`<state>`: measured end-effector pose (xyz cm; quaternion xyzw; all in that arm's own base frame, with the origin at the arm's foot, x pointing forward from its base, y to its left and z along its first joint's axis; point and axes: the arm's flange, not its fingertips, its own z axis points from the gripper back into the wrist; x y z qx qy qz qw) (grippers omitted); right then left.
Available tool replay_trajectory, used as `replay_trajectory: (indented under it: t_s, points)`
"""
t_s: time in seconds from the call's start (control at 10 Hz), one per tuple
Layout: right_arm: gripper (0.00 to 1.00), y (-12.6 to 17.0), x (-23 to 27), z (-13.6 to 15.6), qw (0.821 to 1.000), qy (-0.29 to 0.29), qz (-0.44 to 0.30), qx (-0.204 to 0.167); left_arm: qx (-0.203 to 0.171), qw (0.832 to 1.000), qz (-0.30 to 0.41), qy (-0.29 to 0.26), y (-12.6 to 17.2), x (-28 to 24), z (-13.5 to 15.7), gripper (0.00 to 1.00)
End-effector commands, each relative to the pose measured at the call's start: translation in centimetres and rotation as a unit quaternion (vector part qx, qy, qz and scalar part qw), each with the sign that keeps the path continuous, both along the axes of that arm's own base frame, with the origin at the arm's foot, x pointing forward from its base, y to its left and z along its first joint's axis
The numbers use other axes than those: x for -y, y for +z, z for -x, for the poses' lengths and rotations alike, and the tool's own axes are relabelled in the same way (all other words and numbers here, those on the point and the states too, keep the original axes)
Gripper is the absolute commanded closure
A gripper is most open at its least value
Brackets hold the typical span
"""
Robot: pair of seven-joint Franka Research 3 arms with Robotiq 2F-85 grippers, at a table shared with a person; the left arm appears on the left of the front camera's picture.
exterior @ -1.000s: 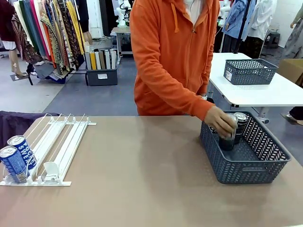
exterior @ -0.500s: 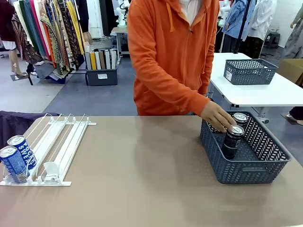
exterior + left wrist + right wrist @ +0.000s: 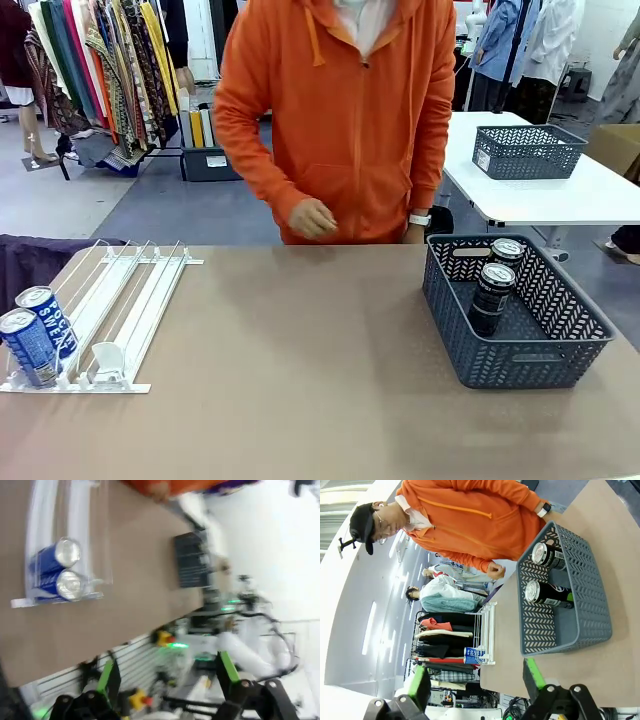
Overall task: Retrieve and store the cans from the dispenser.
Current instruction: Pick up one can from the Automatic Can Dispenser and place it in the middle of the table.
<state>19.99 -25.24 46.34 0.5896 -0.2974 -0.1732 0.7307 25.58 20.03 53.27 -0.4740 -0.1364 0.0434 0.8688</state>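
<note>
Holding two black cans (image 3: 490,298): grey basket (image 3: 538,358)

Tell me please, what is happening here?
Two dark slim cans stand in the dark grey mesh basket. Two blue cans with white lettering wait at the front of the flat white rail dispenser. The orange-sleeved person's hand is empty at the table's far edge. The left end effector and right end effector are open, holding nothing.

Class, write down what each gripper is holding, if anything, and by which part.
Nothing is held: the left gripper and the right gripper both have open, empty jaws.
</note>
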Motion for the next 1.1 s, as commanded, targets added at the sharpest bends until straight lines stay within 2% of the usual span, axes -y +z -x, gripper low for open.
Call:
replay_trajectory:
  t_s: [0.0,0.1,0.2,0.3,0.4,0.5,0.6,0.7,0.8,1.0]
  points:
    - [0.0,0.3,0.1,-0.2,1.0,-0.002,-0.002,0.02,-0.084,0.967,-0.238,-0.024,0.5,6.0,-2.5,0.0]
    - [0.0,0.3,0.1,-0.2,1.0,-0.002,-0.002,0.02,-0.094,0.939,-0.329,-0.032,-0.2,8.7,-3.9,0.0]
    - [0.0,0.3,0.1,-0.2,1.0,-0.002,-0.002,0.02,-0.089,0.914,-0.396,-0.001,-1.1,10.9,-5.5,0.0]
    - [0.0,0.3,0.1,-0.2,1.0,-0.002,-0.002,0.02,-0.089,0.898,-0.432,-0.006,-2.3,12.6,-6.8,0.0]
    - [0.0,0.3,0.1,-0.2,1.0,-0.002,-0.002,0.02,-0.076,0.869,-0.488,-0.028,-3.0,13.4,-7.5,0.0]
    - [0.0,0.3,0.1,-0.2,1.0,-0.002,-0.002,0.02,-0.021,0.87,-0.486,-0.079,-3.4,13.2,-8.1,0.0]
    - [0.0,0.3,0.1,-0.2,1.0,-0.002,-0.002,0.02,0.019,0.87,-0.483,-0.095,-3.6,13.0,-8.3,0.0]
    - [0.0,0.3,0.1,-0.2,1.0,-0.002,-0.002,0.02,0.042,0.889,-0.446,-0.093,-3.3,13.0,-8.5,0.0]
    - [0.0,0.3,0.1,-0.2,1.0,-0.002,-0.002,0.02,-0.025,0.868,-0.491,-0.072,-3.2,15.0,-8.5,0.0]
    - [0.0,0.3,0.1,-0.2,1.0,-0.002,-0.002,0.02,-0.025,0.868,-0.491,-0.072,-3.2,15.0,-8.5,0.0]
